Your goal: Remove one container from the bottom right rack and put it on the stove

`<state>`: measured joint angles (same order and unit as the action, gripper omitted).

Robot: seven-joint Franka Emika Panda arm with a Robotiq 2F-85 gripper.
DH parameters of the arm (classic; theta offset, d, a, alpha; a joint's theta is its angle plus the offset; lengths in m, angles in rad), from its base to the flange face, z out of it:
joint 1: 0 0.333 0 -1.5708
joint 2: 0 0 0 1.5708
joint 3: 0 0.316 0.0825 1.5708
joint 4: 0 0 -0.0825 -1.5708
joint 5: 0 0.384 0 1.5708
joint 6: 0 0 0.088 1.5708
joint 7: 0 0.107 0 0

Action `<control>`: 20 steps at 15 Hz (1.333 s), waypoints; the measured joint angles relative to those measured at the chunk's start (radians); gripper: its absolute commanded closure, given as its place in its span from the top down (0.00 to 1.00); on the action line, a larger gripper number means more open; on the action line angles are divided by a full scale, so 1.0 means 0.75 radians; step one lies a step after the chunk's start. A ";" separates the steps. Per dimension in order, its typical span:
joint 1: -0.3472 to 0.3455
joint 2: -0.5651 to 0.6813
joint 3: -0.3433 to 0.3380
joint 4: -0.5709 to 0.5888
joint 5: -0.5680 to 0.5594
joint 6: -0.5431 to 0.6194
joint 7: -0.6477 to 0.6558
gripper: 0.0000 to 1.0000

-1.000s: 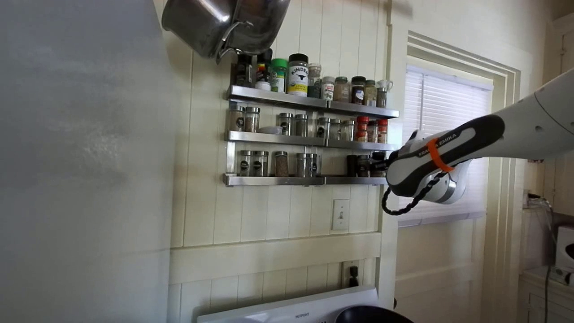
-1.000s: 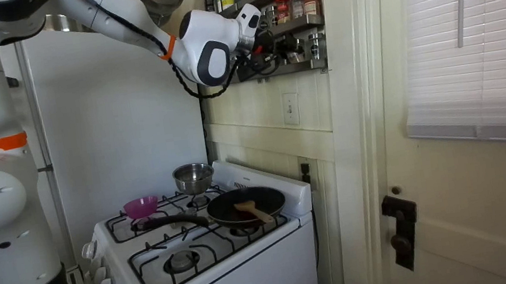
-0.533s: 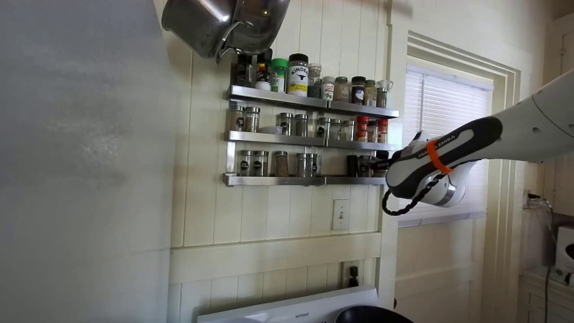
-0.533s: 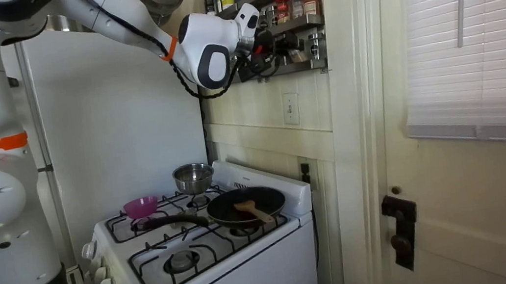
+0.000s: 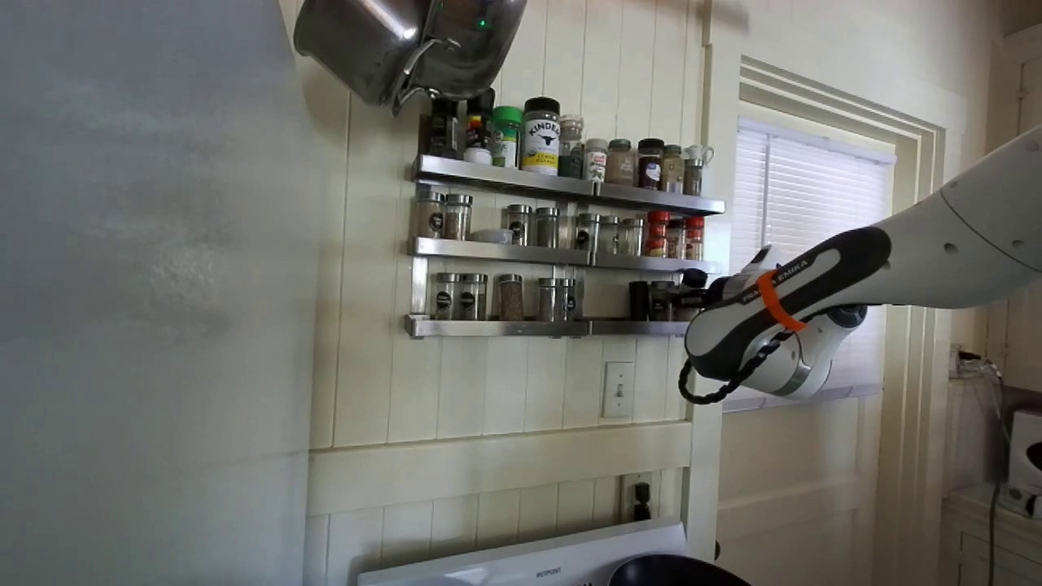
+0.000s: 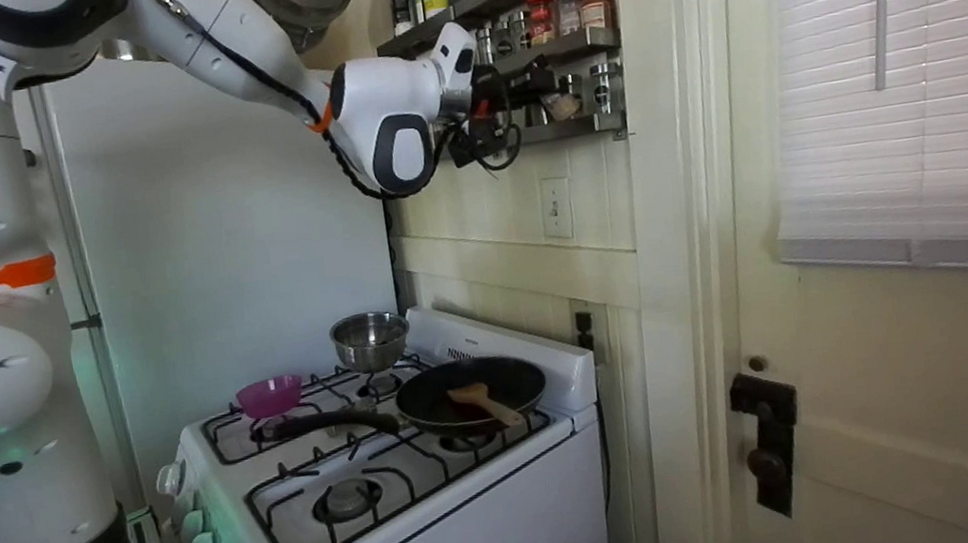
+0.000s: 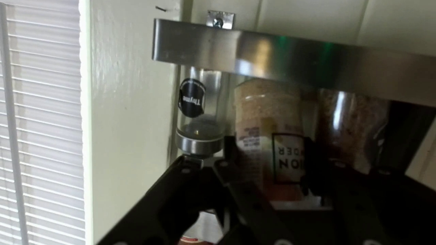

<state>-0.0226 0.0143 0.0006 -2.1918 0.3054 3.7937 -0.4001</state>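
The container [image 7: 252, 112], a pale plastic jar whose label partly reads "ONION ...DER", stands between the gripper's fingers, shown upside down in the wrist view. My gripper [image 7: 270, 148] is shut on it, one finger along each side. In an exterior view the container [image 6: 562, 106] tilts in the grip [image 6: 541, 85], just above the bottom right rack [image 6: 568, 129]. The rack's front rail [image 7: 299, 61] crosses close to the jar's base in the wrist view. Below the arm is the white stove [image 6: 462, 521]; its back panel [image 5: 529, 561] shows in both exterior views.
Beside the held jar are a thyme jar [image 7: 211, 92] and a reddish-brown jar [image 7: 351, 126]. The middle shelf [image 5: 651, 264] runs above. A frying pan [image 6: 499, 381] with a wooden utensil, a metal bowl [image 6: 371, 342] and a pink bowl [image 6: 270, 396] occupy burners. Pots [image 5: 407, 49] hang overhead.
The hand has turned a little, and the jar in it has tilted over more. The other jars on the racks look the same.
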 measured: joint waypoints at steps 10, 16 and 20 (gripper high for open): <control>0.040 -0.028 0.057 -0.107 0.347 0.205 -0.220 0.23; 0.055 -0.034 0.093 -0.109 0.519 0.205 -0.353 0.23; 0.083 -0.081 0.140 -0.164 0.603 0.197 -0.406 0.23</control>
<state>0.0399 -0.0464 0.1052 -2.3145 0.7574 3.9413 -0.7049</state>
